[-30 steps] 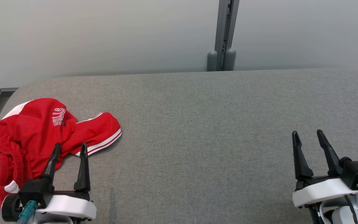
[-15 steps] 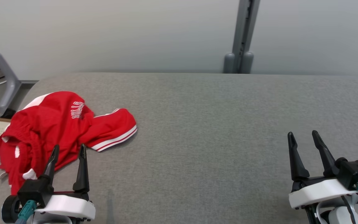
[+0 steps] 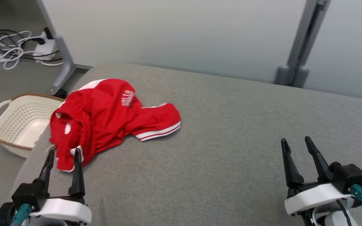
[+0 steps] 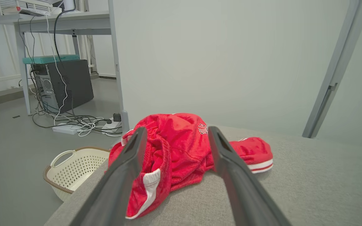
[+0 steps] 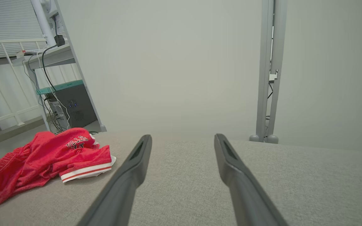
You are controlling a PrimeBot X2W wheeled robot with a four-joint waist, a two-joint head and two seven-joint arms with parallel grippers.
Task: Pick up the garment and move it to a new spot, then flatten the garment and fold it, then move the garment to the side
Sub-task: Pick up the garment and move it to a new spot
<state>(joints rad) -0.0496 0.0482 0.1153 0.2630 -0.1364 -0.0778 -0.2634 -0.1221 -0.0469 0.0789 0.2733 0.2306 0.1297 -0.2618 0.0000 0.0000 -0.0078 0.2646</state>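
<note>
The garment (image 3: 105, 117) is a crumpled pair of red shorts with white stripes and white lettering, lying at the left end of the grey padded table (image 3: 231, 131). It also appears in the left wrist view (image 4: 181, 147) and far left in the right wrist view (image 5: 46, 157). My left gripper (image 3: 63, 153) is open, its tips just short of the garment's near hem, nothing between the fingers. My right gripper (image 3: 295, 141) is open over bare table at the lower right, far from the garment.
A cream perforated basket (image 3: 14, 122) sits on the floor off the table's left end, also in the left wrist view (image 4: 74, 169). Cables and a power strip (image 3: 17, 50) lie on the floor behind it. A grey post (image 3: 300, 47) stands behind the table.
The whole head view has swung to the left, so the camera has turned; the basket and floor cables have come into sight. Both grippers stay open and the garment lies as before.
</note>
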